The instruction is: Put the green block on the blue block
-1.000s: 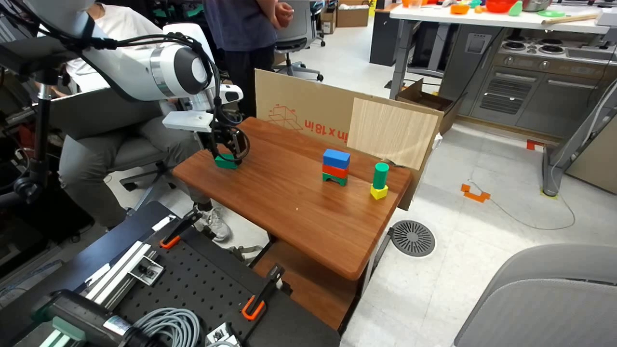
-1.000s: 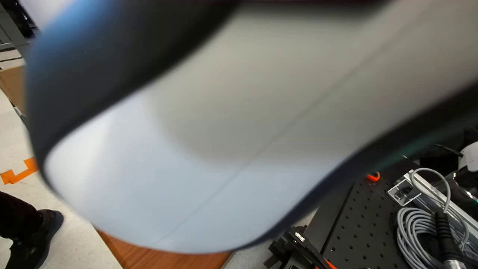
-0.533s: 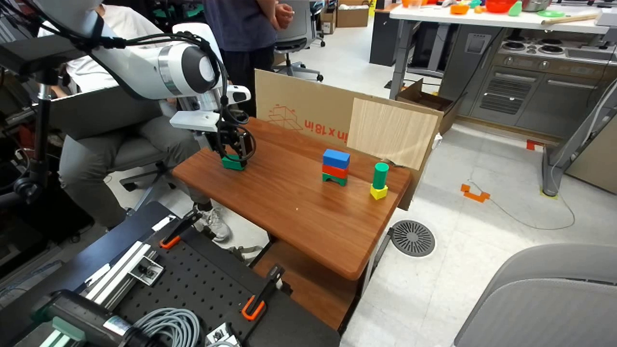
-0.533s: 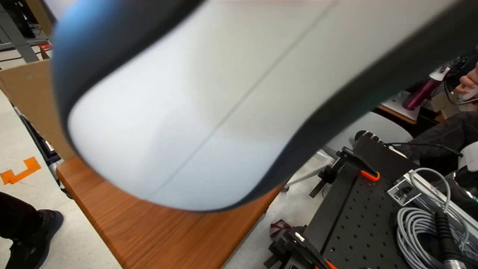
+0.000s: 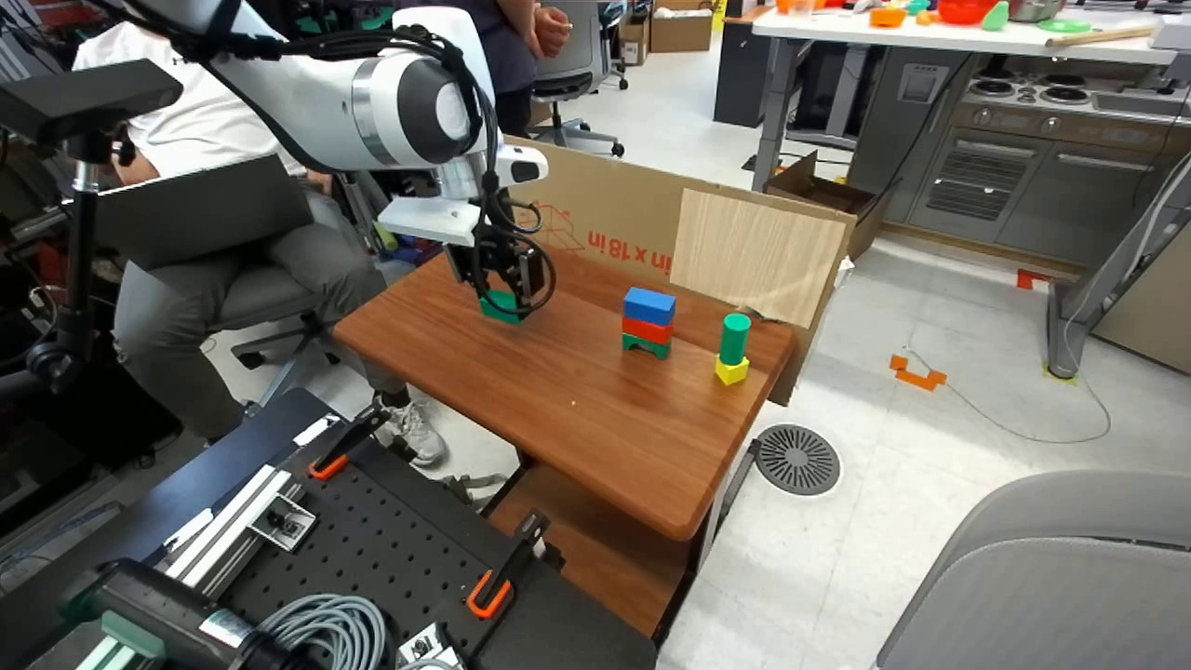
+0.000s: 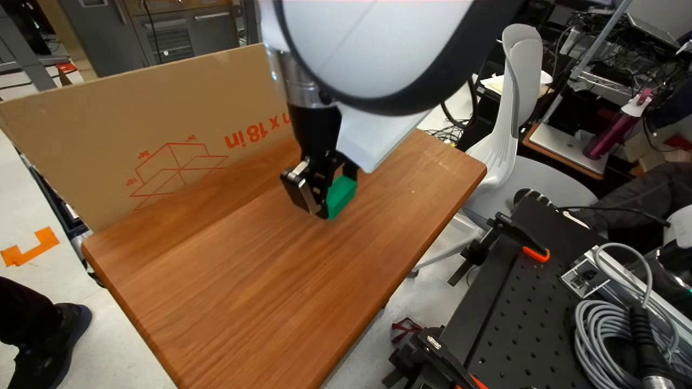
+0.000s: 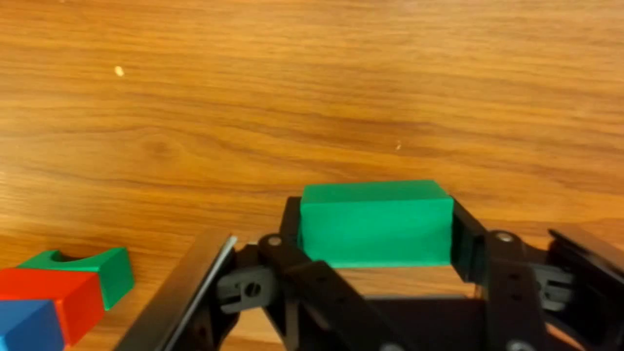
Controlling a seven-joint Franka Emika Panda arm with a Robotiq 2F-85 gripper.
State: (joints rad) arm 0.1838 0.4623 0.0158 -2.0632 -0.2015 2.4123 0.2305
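The green block (image 7: 375,236) sits between the fingers of my gripper (image 7: 378,226), which is shut on its two ends. The block also shows below the gripper in both exterior views (image 5: 500,308) (image 6: 341,195). It is held low over the brown table; the exact gap is hard to tell. The blue block (image 5: 649,306) is the top of a stack, on a red block (image 5: 648,331) and a green arch piece (image 5: 646,347). The blue block shows partly at the lower left corner of the wrist view (image 7: 28,324). The gripper is to one side of the stack, apart from it.
A green cylinder (image 5: 734,339) stands on a yellow block (image 5: 731,370) beyond the stack. A cardboard panel (image 5: 595,200) stands upright along the back edge of the table (image 5: 558,391). A dark perforated bench (image 5: 391,540) lies in front.
My gripper has moved along the table towards the stack, carrying the green block with it. The arm has uncovered more of the table in an exterior view. The stack has not moved.
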